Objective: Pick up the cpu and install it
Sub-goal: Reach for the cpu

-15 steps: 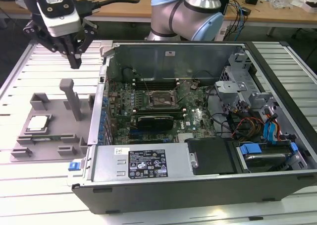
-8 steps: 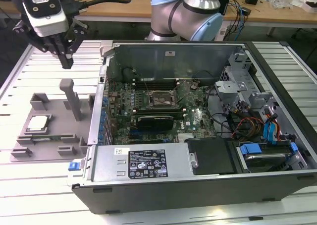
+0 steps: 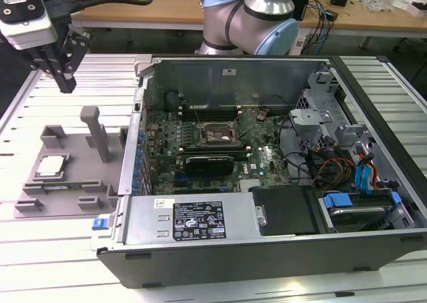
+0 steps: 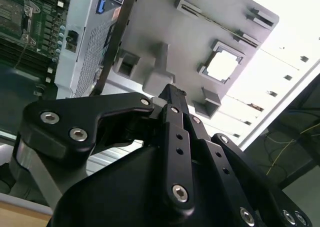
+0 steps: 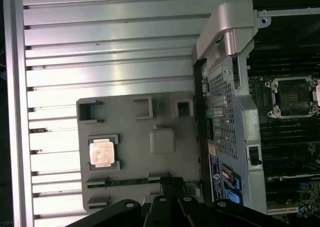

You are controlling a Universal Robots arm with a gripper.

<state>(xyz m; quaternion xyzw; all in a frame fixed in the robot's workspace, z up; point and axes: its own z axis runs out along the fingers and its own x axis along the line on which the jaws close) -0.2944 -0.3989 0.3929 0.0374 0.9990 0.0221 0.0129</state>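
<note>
Exterior view, gripper: it hangs over the far part of the table at the exterior view's left, raised above the fixture and apart from it.
Fingers: I read them as brought together with nothing between them. The first wrist view agrees.
Position of cpu: it lies flat, pale metal top up, in a square pocket of the fixture, on the side away from the case.
Gripper to cpu: no contact. In the second wrist view the cpu sits beyond the fingertips and off to one side, so I judge the gripper is not yet lined up over it.
Post: it stands upright on the fixture between the cpu and the case, near the cpu's pocket.
Socket: it is on the board inside the open case. In the first wrist view the socket shows a dark centre inside its frame, and I judge it empty. I cannot tell how its retaining parts are set.
Done so far: nothing I can confirm; the cpu is not picked.
Left to do: as I judge it, the whole task, meaning grasp, lift clear of the pocket, carry over the case wall, and seat in the socket.
</note>
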